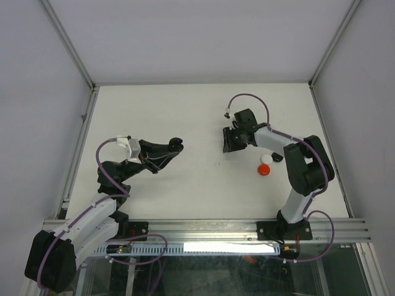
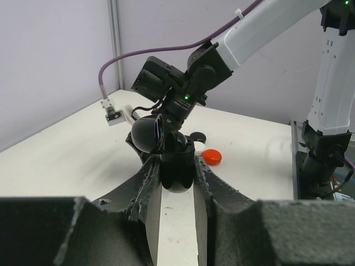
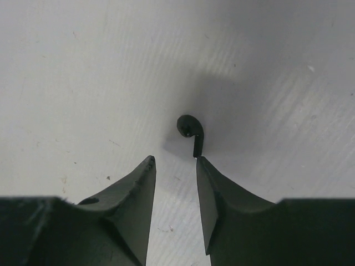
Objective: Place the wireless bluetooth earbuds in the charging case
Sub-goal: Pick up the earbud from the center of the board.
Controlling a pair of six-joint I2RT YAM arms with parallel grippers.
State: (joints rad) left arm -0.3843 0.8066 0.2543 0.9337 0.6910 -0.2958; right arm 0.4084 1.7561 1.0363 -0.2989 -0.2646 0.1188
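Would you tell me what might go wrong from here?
The black earbud lies on the table ahead of the open jaws of the right gripper, its stem by one tip; closing could flick it away. The left gripper pinches the open black case; pressing a bud in might tilt it.

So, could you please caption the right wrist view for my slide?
Open jaws poised at a black earbud lying on the white table.

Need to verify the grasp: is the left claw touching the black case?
Touching. The left wrist view shows the left claw clamping the black case on both sides.
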